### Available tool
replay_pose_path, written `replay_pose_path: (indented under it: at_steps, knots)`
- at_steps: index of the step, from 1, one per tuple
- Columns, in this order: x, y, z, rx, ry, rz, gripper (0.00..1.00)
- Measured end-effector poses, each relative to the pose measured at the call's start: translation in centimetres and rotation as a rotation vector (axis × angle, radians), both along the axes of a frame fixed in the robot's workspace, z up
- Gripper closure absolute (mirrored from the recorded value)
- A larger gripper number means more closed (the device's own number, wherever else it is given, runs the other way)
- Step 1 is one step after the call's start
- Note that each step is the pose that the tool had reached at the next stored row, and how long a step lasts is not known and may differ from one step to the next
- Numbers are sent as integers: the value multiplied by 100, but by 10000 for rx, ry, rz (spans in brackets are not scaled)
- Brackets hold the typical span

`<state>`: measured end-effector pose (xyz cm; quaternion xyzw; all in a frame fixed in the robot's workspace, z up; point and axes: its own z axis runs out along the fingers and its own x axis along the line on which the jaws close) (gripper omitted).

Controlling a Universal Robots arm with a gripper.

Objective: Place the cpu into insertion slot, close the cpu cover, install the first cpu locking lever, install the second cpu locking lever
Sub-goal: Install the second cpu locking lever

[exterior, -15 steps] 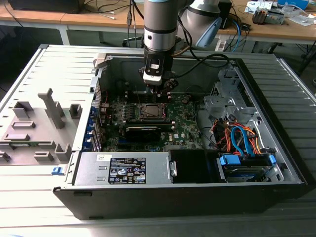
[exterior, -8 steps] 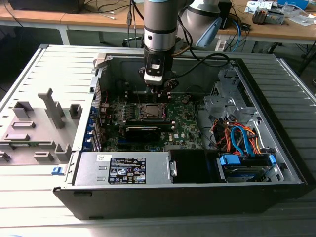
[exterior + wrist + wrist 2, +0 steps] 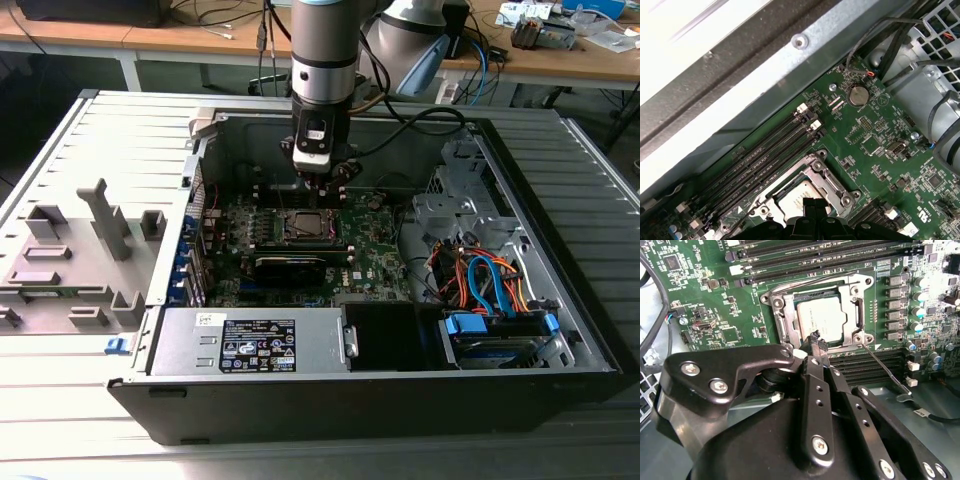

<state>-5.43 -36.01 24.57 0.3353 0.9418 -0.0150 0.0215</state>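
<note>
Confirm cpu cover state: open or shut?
Shut. In both wrist views the cpu cover lies flat, framing the cpu, whose metal top shows through its window.

The arm (image 3: 325, 45) stands upright in the exterior view, toward the far middle of the scene; its grey wrist (image 3: 323, 85) points straight down; the hand (image 3: 318, 192) hangs below it, aimed downward; in both wrist views the black fingertips (image 3: 815, 340) (image 3: 809, 207) sit pressed together.
</note>
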Motion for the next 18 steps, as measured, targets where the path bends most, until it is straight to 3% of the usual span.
replay_pose_path:
  at_steps: [18]
  knots:
    - [0, 0, 0, 0, 0, 339, 89]
